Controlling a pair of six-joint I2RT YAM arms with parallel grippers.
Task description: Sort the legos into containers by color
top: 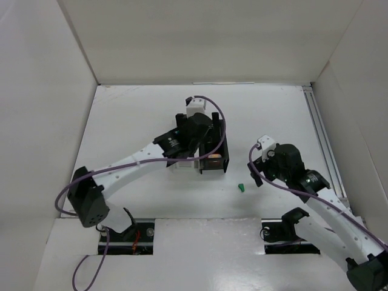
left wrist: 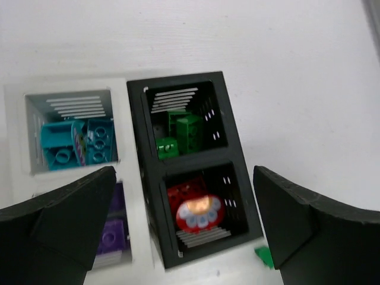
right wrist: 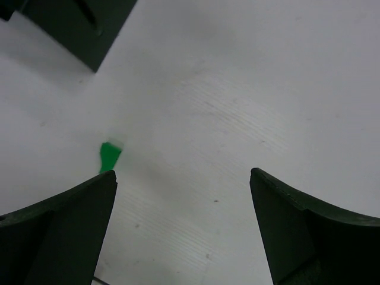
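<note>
The containers sit in a 2x2 cluster under my left gripper [left wrist: 183,172], which hangs open and empty above them. A white bin [left wrist: 18,136] holds teal legos [left wrist: 77,142]. A black bin [left wrist: 231,139] holds green legos [left wrist: 178,133]. The nearer black bin [left wrist: 246,205] holds red legos and a red-yellow round piece [left wrist: 199,212]. Purple legos [left wrist: 113,234] lie in the bin partly hidden by my left finger. One green lego [top: 240,187] lies loose on the table beside the cluster [top: 225,162]. My right gripper [right wrist: 183,173] is open above the table, the green lego [right wrist: 109,155] just beyond its left fingertip.
White walls enclose the table on three sides, and a metal rail [top: 321,139] runs along the right edge. A corner of a black bin [right wrist: 77,29] shows at the top left of the right wrist view.
</note>
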